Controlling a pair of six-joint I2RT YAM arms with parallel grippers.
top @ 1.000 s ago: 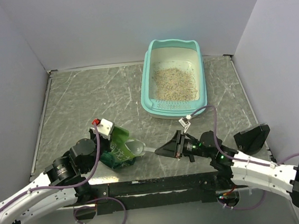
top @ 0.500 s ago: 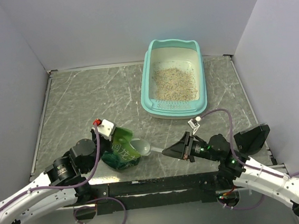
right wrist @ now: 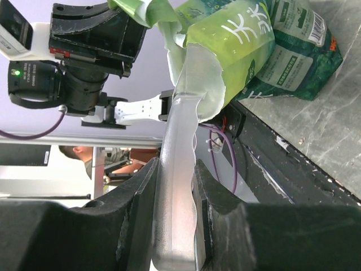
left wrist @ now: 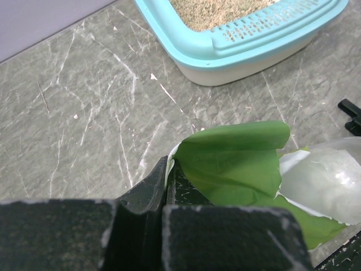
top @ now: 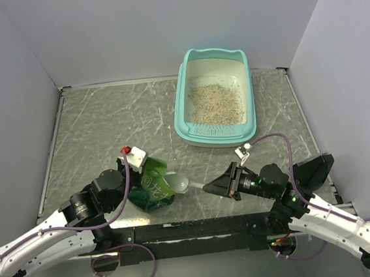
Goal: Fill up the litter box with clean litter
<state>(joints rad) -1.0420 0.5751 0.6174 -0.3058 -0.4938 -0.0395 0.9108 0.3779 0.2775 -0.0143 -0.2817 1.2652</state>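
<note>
The teal litter box [top: 183, 104] stands at the back right with beige clean litter [top: 216, 103] spread in its white floor; the left wrist view shows its near rim [left wrist: 254, 42] and some litter [left wrist: 217, 8]. A green pouch [top: 151, 186] stands near the front. My left gripper [top: 146, 171] is shut on the pouch's top edge [left wrist: 225, 155], jaws pinched together [left wrist: 168, 172]. My right gripper [top: 211, 187] is shut on the handle of a translucent scoop [right wrist: 179, 169]. The scoop's bowl [left wrist: 327, 175] sits in the pouch's open mouth [right wrist: 225, 45].
Grey marbled tabletop [top: 106, 133] with purple-white walls on three sides. A black rail [top: 194, 229] runs along the near edge between the arm bases. A black block [top: 311, 171] lies at the right front.
The left gripper and pouch have shifted slightly right and the pouch stands more upright. The right gripper has shifted slightly right, keeping the scoop bowl at the pouch mouth.
</note>
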